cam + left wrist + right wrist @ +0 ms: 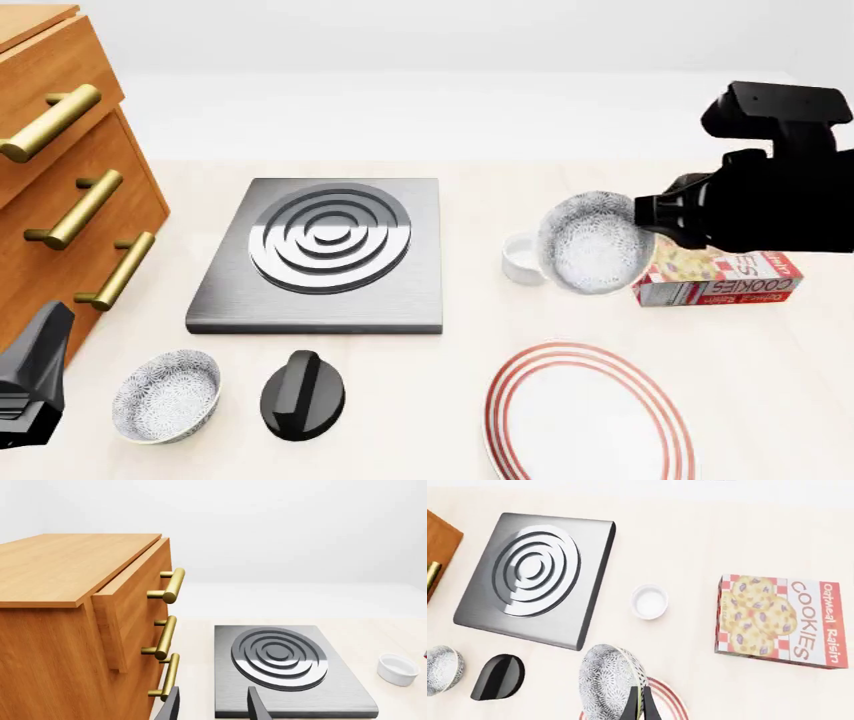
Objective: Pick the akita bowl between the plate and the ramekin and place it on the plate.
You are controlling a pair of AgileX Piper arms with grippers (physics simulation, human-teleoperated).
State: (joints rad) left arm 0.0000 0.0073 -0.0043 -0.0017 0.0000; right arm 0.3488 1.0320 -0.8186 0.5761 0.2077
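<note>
Two small round speckled grey-white patterned bowls show in the front view. One, the akita bowl [595, 243], is lifted off the pale worktop [601, 190] and tipped on edge, its inside facing the camera, at about 12 o'clock from the large flat white plate with red rings [587, 415]. The right claw [641, 706] is clamped on its rim, fingers pinched tight. The single tiny plain white ramekin [525, 258] stands just at the bowl's 9 o'clock. The second bowl [166, 395] sits at the plate's 9 o'clock, beside one black knob-shaped piece [302, 394]. One red-and-white cookie box [718, 276] lies at the ramekin's 3 o'clock. One grey hob plate with raised rings [327, 252] and one wooden drawer chest with three brass handles [60, 190] stand further left. The left claw [212, 707] hangs with fingers parted, holding nothing.
</note>
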